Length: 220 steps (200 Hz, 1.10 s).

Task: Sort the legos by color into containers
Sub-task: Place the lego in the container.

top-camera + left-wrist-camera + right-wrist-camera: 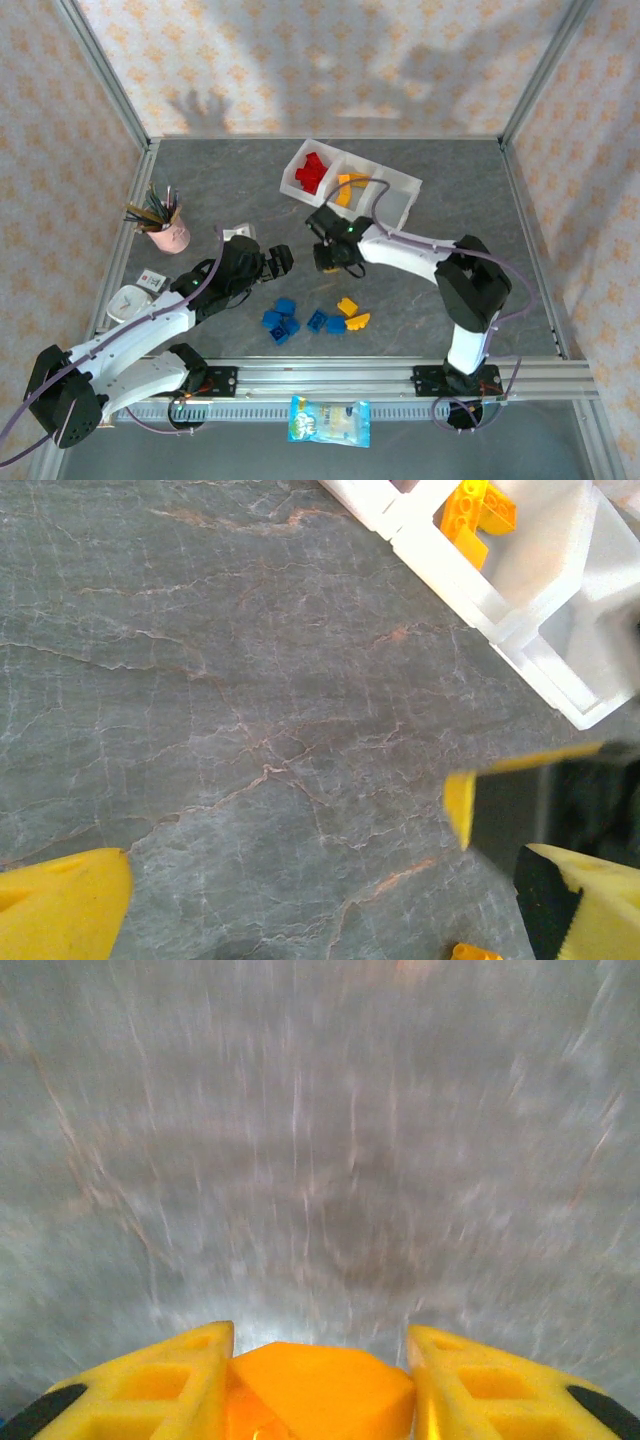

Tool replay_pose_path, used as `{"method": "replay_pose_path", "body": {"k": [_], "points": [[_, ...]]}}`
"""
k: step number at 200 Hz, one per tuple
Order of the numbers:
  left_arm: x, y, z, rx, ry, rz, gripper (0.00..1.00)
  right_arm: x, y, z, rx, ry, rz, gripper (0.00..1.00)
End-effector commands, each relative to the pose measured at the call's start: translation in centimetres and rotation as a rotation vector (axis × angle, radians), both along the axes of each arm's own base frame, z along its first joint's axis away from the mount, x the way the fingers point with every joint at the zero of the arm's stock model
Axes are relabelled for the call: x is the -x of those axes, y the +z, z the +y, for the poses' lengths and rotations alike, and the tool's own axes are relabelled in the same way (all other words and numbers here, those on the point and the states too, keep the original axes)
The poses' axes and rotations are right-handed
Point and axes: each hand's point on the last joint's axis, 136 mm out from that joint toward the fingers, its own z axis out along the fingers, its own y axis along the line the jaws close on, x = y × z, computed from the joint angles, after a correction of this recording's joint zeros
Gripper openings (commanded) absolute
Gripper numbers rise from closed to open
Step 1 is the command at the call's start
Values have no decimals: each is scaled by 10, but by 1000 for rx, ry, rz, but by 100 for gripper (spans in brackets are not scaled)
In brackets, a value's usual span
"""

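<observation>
The white three-compartment containers tray (409, 183) stands at the back centre, with red legos (312, 172) in its left compartment and yellow ones (348, 188) in the middle. My right gripper (329, 258) hovers in front of the tray, shut on a yellow-orange lego (320, 1390) that sits between its fingers (190, 1372). My left gripper (281, 261) stands open just left of it, over bare table (330, 880). Loose blue legos (281, 322) and yellow legos (350, 312) lie near the front. The tray corner (470, 590) with yellow legos (478, 515) appears in the left wrist view.
A pink pen cup (170, 233) stands at the left, with small white items (130, 300) near the left edge and a white box (238, 234) behind my left gripper. A snack bag (330, 421) lies beyond the front rail. Patterned walls enclose the table.
</observation>
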Motion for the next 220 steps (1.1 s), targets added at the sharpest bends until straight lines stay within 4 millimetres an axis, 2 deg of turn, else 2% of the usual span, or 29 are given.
{"method": "replay_pose_path", "body": {"k": [1,47,77,95,119,141,159,186,220], "points": [[-17,23,-6,0,-5,-58,99,-49,29,-4,-25,-44,-86,42],[-46,34,-22,17,-12,-104,99,-150,48,-28,-31,-176,-196,42],[-66,40,-33,30,-15,-134,99,-207,44,-47,-23,-254,-239,42],[-75,39,-40,36,-23,-135,99,-231,40,-55,-13,-288,-246,46],[-81,36,-47,33,-36,-122,99,-246,60,-46,-42,-263,-287,56],[-82,36,-51,38,-53,-119,99,-244,78,-49,-40,-263,-307,63],[-80,38,-50,33,-60,-114,99,-229,88,-52,-50,-253,-300,63],[-71,38,-49,36,-77,-107,99,-185,90,-49,-66,-209,-279,66],[-52,31,-46,30,-97,-74,99,-119,77,-54,-84,-170,-209,68]]}}
